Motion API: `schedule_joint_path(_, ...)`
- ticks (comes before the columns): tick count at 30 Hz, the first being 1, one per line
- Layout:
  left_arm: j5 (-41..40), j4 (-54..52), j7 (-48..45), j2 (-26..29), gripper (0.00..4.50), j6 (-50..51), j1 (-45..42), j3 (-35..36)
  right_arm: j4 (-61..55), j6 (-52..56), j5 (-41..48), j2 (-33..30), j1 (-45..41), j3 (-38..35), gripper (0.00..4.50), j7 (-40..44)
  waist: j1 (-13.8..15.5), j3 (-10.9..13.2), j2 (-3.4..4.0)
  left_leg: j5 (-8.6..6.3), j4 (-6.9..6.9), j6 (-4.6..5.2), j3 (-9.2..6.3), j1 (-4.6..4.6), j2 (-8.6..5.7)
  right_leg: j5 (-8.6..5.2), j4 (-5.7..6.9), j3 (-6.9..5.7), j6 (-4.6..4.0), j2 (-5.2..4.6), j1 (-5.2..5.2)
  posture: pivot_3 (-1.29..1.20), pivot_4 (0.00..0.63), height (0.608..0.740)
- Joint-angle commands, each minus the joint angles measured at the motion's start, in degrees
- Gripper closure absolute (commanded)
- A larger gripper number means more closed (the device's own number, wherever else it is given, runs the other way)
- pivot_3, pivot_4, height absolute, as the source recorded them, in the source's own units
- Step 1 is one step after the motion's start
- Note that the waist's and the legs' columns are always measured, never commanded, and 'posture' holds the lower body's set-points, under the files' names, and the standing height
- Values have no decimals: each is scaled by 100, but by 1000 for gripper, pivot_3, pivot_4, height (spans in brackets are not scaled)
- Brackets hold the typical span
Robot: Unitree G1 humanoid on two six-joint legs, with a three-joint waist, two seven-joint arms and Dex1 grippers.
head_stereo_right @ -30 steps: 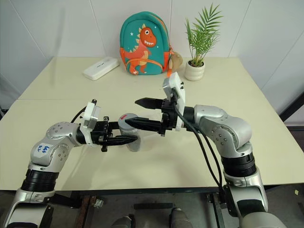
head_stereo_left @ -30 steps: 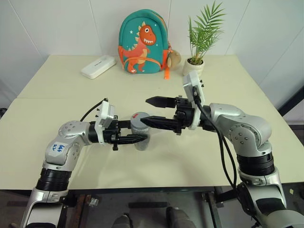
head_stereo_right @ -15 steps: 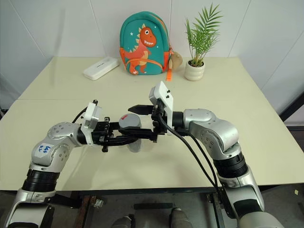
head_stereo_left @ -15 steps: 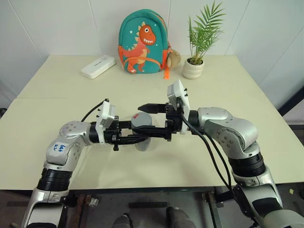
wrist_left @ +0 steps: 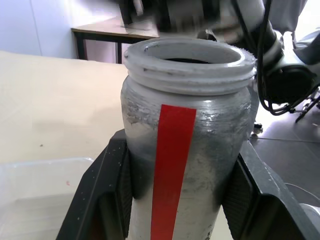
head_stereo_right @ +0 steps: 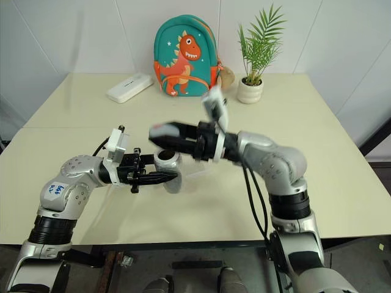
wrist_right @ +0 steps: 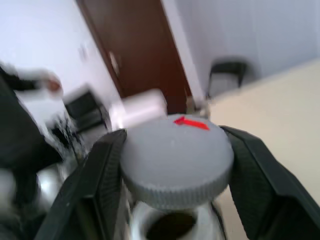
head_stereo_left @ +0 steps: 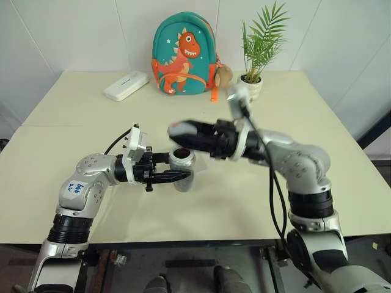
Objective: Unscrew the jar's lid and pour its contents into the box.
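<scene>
Lifted since a second ago, my right pincer (wrist_right: 175, 165) clamps the round grey lid (wrist_right: 176, 160) just above the open silvery jar (wrist_left: 186, 150), gripped upright by my level left pincer (head_stereo_left: 177, 176) over the table (head_stereo_left: 73, 116).

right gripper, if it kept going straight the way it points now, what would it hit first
Probably nothing. The right gripper, shut on the lid, points across toward the robot's left and slightly up, above the open jar and the left gripper. Beyond its tips the way looks free over the table, though depth is hard to judge.
</scene>
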Motion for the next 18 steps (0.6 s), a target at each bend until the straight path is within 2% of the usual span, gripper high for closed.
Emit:
schedule_joint_path(1,-7,-190,-22,80,2591,-98,37,86,-127,186,433,-190,22,-457,1886,-232,3,0,0,0,-2,0,0,0,0,0,-3,0,0,0,1,0,150,740)
schedule_joint_path(3,-12,-205,-3,92,2591,-98,55,97,-243,66,186,-425,200,-413,1886,-261,7,0,0,0,-4,0,0,-1,0,0,-9,0,0,0,0,0,150,740)
schedule_joint_path(7,-26,-230,69,136,2591,-108,108,177,-306,-1235,-1449,-1358,1008,22,1886,-126,24,0,0,-1,-3,0,3,-6,-1,0,-15,0,0,-2,0,0,150,740)
schedule_joint_path(9,-43,-215,115,154,2591,-111,125,240,-139,-1739,-1896,-1646,1472,-5,1886,-91,26,0,-1,-2,-3,1,4,-6,-1,-1,-25,-1,1,-1,1,0,150,740)
schedule_joint_path(18,-124,101,333,87,2591,-79,-159,417,2090,-4544,-3493,-1553,3121,-314,1886,-369,0,-1,-2,-2,1,4,17,4,-1,1,-15,14,3,3,5,0,150,740)
